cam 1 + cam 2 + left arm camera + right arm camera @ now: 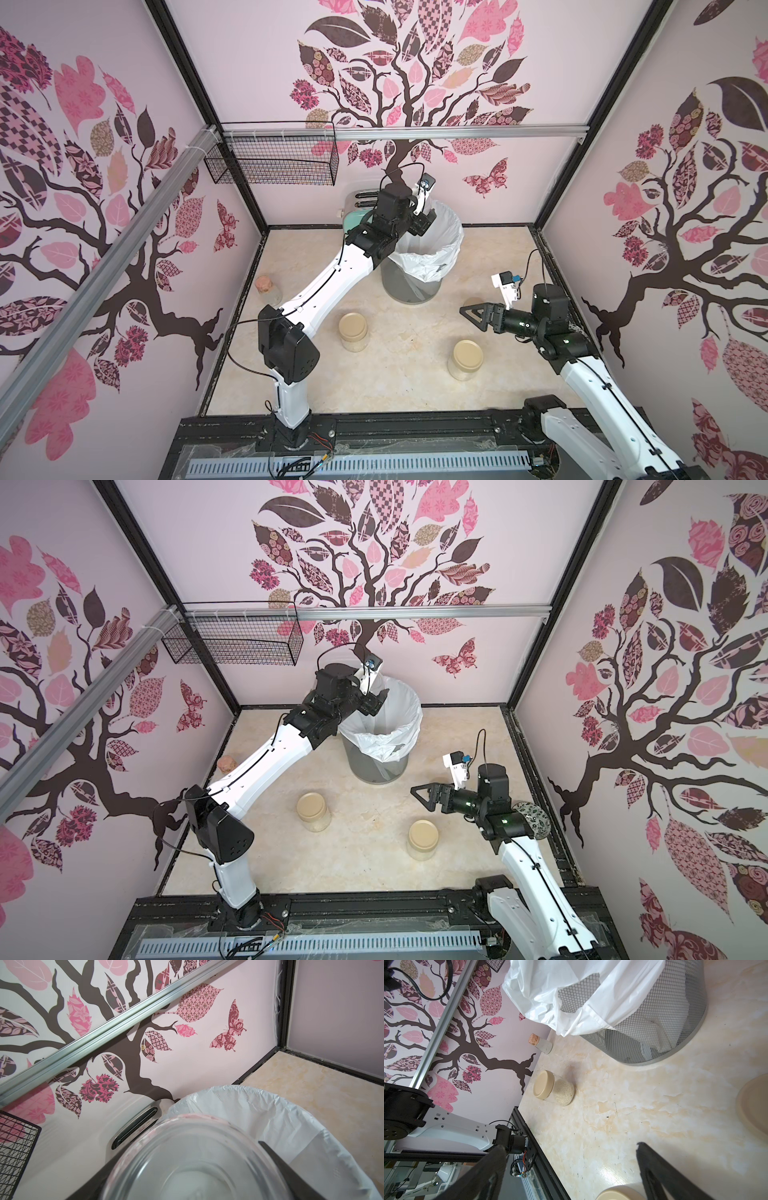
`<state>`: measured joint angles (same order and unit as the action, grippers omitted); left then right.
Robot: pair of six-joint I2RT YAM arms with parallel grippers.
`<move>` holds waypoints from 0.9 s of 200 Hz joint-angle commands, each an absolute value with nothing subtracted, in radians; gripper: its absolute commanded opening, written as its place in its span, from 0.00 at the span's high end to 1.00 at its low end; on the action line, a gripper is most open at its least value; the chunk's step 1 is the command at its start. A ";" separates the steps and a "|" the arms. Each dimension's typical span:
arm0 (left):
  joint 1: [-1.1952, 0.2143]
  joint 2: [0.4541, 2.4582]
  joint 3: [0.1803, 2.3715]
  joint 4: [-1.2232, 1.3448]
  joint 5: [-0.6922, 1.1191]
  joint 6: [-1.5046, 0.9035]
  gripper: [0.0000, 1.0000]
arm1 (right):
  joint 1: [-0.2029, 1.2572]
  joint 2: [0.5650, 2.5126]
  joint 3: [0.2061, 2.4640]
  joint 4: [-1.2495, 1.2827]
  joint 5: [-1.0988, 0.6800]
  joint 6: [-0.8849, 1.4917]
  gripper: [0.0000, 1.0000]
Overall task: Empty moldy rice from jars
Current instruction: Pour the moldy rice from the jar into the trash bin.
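The left hand (188, 1153) pinches an empty jar (158, 1147) over the bin (451, 232); right hand (471, 318) spread; lidded jars (353, 332) hold rice (563, 1092).

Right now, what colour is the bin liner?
White liner, best in the right wrist view.

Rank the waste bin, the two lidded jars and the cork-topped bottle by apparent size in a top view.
1. waste bin, clearly largest.
2. jar near the left arm and jar near the right arm: look alike, not ranked between them.
3. cork-topped bottle, smallest, even allowing that it stands farther back.
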<state>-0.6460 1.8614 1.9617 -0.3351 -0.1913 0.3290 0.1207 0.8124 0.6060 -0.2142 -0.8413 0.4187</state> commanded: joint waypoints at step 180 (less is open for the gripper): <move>-0.605 1.779 1.885 -0.153 -0.122 0.091 0.39 | 0.116 0.825 0.629 -0.231 -0.849 0.405 0.00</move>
<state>-0.6014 1.8343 1.9160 -0.2760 -0.1368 0.1246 0.1207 0.8330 0.6060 -0.2214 -0.8417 0.4187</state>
